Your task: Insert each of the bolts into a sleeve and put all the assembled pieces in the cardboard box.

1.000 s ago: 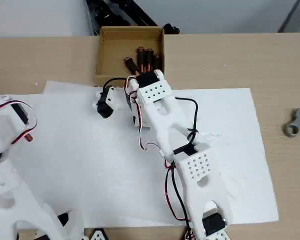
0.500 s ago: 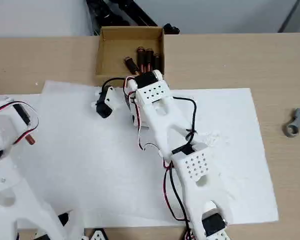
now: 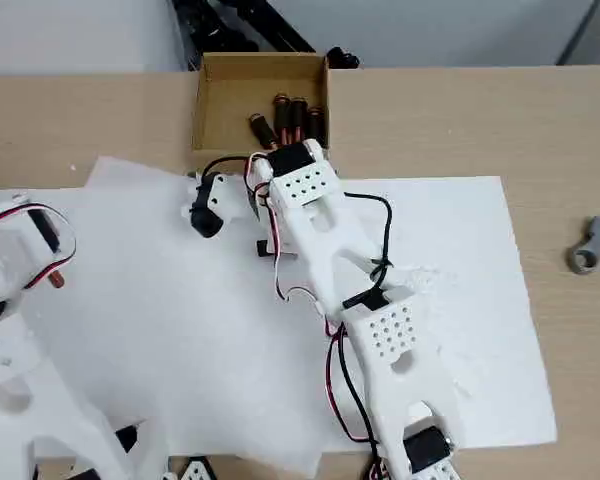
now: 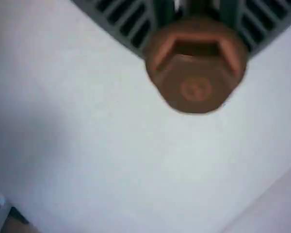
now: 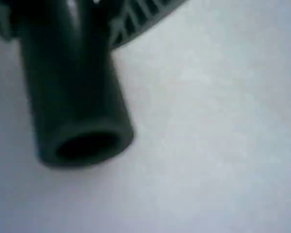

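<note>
Wrist views: left tool (image 4: 196,12) grips bolt (image 4: 196,73); right tool (image 5: 63,19) grips sleeve (image 5: 77,116). Mate them off-axis and your bolt could jam.

No text, number or sign can be read anywhere. The bolt (image 4: 196,68) has a small round raised mark on its head, too blurred to make out as letters.

The white moulded-plastic right arm (image 3: 325,225) and the white moulded-plastic left arm (image 3: 10,290) are blocky printed shells, the right one carrying plates (image 3: 395,330) dotted with small round holes, black servo blocks (image 3: 427,446) at its joints, and thin red-and-black cables (image 3: 337,372) looping between segments.
</note>
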Available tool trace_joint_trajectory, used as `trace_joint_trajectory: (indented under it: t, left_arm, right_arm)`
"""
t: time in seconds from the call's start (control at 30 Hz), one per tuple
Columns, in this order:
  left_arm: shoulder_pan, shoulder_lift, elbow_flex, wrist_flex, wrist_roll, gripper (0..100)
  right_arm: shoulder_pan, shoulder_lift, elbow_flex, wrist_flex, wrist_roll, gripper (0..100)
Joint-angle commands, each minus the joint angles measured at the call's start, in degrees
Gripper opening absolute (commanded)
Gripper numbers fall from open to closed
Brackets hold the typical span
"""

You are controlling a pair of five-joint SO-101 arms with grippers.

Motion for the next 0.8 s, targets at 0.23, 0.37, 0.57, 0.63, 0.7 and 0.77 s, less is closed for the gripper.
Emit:
trace_joint_trajectory:
  t: [0.23,0.37,0.57,0.63,0.7,0.77]
  left_arm:
    - [-0.35,-1.58,-0.4,-1.67,-0.53,0]
    - [-0.35,-1.58,-0.4,-1.67,-0.53,0]
    - [-0.35,-1.58,-0.4,-1.67,-0.53,0]
    - [-0.35,-1.58,-0.4,-1.67,-0.53,0]
    - [-0.35,-1.58,-0.4,-1.67,-0.53,0]
    - [-0.35,-1.58,-0.4,-1.67,-0.53,0]
  right_arm:
    - [-0.92,-13.58,0.18,1.45,-3.87,0.3]
    - [-1.19,-18.59,0.18,2.15,-3.87,0.3]
    - [-2.51,-21.32,0.26,1.8,-3.96,0.4]
    - [-4.09,-20.44,0.35,1.8,-7.56,0.6]
    - [-6.02,-18.42,0.26,1.63,-16.26,4.1]
    - [-8.04,-16.04,0.18,1.63,-27.43,9.1]
